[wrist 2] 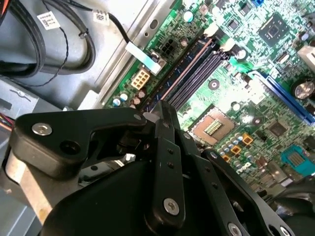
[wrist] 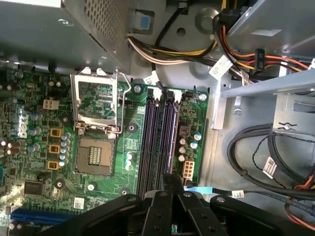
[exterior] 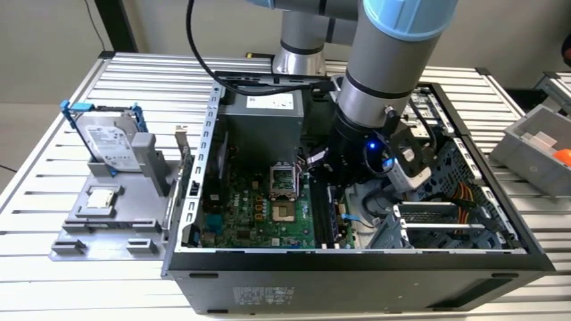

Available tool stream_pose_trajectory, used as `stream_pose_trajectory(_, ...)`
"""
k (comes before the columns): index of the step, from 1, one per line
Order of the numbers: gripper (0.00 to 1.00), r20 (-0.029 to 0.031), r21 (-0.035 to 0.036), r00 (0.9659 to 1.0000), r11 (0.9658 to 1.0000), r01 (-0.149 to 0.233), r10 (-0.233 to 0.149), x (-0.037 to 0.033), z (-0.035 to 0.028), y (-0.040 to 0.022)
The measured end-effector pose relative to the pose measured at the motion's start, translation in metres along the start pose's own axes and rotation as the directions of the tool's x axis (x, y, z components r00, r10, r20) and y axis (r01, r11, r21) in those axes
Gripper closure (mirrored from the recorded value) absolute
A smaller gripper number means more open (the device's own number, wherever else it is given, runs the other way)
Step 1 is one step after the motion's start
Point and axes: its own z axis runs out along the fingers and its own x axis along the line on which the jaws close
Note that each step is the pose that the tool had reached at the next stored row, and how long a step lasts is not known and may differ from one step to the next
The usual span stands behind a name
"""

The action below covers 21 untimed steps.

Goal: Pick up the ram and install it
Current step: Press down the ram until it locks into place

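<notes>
Hand (wrist: 170, 183) over mobo slots (wrist: 157, 142)

The claw (wrist: 170, 184) hangs over memory slots (wrist: 160, 142), one with a RAM stick in it; cables (wrist: 256, 162) and a metal bracket (wrist: 216, 103) crowd one side, the open processor socket (wrist: 96, 130) the other
</notes>
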Motion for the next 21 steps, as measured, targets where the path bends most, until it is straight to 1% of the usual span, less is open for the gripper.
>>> stream_pose_trajectory(5,1.00,0.0004,-0.0022,0.9995,0.9995,0.033,-0.033,0.0000,-0.0001,0.0000)
stream_pose_trajectory(9,1.00,0.0012,-0.0064,0.9983,0.9983,0.059,-0.059,0.0000,0.0000,0.0000)
stream_pose_trajectory(11,1.00,0.0014,-0.0074,0.9975,0.9975,0.070,-0.070,0.0000,0.0000,0.0000)
stream_pose_trajectory(17,1.00,0.0016,-0.0073,0.9934,0.9934,0.114,-0.114,-0.0001,0.0000,0.0002)
stream_pose_trajectory(21,1.00,0.0017,-0.0073,0.9909,0.9909,0.135,-0.135,-0.0001,0.0000,0.0003)
